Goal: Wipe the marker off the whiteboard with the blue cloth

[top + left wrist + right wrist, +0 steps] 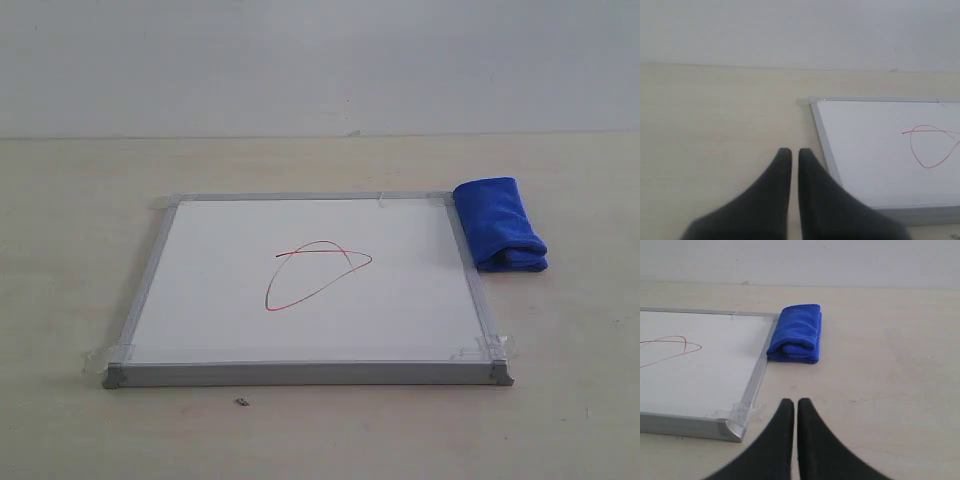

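The blue cloth [503,223] lies on the table [570,400], off the whiteboard [220,320], at about 2 o'clock from the board's middle as the exterior view looks on. It is tucked against the frame at the far right corner, so close that I can't say whether it touches or only sits beside it. It is a thick folded bundle whose long axis runs on the 12-to-6 line, parallel to the board's right edge, with its rolled, layered end facing 6 o'clock. The marker [320,272], a red loop with a short dark stroke, sits near the centre of the board at roughly 8 o'clock from the cloth, and none of it is wiped. Neither arm shows in the exterior view. The right tool [795,401] is clenched on nothing, its dark fingers almost together, and the cloth lies nearly straight ahead of it at 12 o'clock, some way off past the board's near right corner. The left tool [791,151] is also closed and empty, beside the board's left edge with the whole board between it and the cloth. I judge the right arm nearer, so the pick-up should fall to it: spread the fingers, then reach forward along the cloth's length.
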### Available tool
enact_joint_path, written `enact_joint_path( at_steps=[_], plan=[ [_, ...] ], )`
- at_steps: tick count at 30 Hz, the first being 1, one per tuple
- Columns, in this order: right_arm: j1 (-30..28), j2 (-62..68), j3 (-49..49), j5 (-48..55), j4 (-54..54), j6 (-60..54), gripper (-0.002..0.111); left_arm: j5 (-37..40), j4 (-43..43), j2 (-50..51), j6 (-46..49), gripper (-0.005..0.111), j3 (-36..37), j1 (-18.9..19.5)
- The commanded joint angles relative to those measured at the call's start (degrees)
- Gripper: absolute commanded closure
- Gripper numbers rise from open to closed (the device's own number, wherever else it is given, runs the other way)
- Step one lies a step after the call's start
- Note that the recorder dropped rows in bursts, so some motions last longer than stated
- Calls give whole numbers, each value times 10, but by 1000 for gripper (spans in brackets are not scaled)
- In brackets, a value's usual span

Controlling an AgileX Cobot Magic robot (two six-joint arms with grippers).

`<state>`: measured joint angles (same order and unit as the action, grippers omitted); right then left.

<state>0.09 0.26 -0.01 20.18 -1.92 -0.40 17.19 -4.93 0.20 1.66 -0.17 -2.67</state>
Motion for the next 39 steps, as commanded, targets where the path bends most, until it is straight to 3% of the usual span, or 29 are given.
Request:
enact_joint_path(
  at_steps=[1, 12, 22, 28, 35, 39],
  plan=[
    [-2, -3, 0, -3, 1, -1, 108, -4, 1, -2, 1, 102, 2, 2],
    [-2, -3, 0, -29, 1, -2, 108, -4, 1, -2, 1, 102, 2, 2],
    [-2, -3, -3, -295, -6, 19, 108, -4, 1, -2, 1, 102, 2, 2],
    [-2, 27, -145, -107, -4, -19, 108, -4, 1, -2, 1, 102, 2, 2],
    [-2, 174, -287, 80, -4, -19, 108, -4, 1, -2, 1, 102, 2, 2],
    [-2, 258, -315, 118, -4, -17, 108, -4, 1, -2, 1, 102, 2, 2]
  ],
)
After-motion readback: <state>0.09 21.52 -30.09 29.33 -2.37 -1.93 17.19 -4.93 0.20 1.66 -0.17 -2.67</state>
